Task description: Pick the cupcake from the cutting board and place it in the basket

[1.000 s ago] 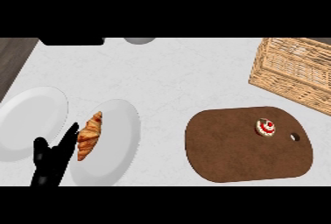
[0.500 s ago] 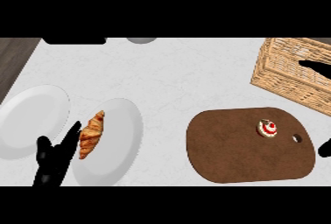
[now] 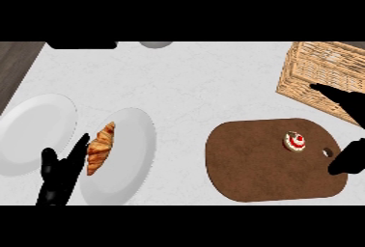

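Observation:
A small cupcake [image 3: 296, 141] with white frosting and a red top stands on the brown cutting board [image 3: 257, 166], near its right end. The wicker basket [image 3: 317, 72] sits behind the board at the upper right. My right hand [image 3: 351, 157] comes in from the right edge, open: its thumb lies over the board's right end just right of the cupcake, and its fingers [image 3: 342, 99] stretch over the basket's front. It does not touch the cupcake. My left hand [image 3: 58, 176] rests open at the lower left, fingers up.
Two white plates lie at the left, a bare one [image 3: 32, 132] and one [image 3: 132, 149] holding a croissant [image 3: 100, 147] beside my left hand. A dark object [image 3: 82, 45] and a grey bowl [image 3: 155, 44] sit at the far edge. The counter's dark left edge [image 3: 13, 60] shows.
My right hand has come into view from the right edge and moved in toward the cupcake. The left hand has stayed in place. The cupcake has not moved.

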You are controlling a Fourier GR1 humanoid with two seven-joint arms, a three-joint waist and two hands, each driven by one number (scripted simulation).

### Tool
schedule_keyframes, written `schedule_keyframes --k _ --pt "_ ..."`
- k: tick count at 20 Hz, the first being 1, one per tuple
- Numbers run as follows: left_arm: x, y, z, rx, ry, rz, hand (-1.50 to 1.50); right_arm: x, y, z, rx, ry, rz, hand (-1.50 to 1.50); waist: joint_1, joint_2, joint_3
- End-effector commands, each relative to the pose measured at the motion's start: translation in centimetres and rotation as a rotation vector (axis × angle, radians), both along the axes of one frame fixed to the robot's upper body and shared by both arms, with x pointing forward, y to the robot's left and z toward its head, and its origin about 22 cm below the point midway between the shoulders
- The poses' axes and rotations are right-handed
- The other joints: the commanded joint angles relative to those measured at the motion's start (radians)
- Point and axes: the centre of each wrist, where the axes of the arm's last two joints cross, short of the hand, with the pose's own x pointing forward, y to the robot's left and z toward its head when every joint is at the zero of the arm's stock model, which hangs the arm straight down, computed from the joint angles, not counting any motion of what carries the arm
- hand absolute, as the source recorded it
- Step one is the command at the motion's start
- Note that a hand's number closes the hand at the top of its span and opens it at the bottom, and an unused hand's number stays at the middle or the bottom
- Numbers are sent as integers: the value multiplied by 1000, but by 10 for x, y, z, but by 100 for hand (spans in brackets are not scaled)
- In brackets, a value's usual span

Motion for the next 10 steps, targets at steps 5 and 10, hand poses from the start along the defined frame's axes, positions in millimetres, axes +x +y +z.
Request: schedule_keyframes --k 5,10 --pt "-11 -4 -10 8 85 14 0 -2 -7 -17 22 -14 -5 -150 -5 4 -9" --pt "-18 -8 -9 -25 87 18 0 5 -13 -43 -1 -12 -7 -150 0 5 -8"
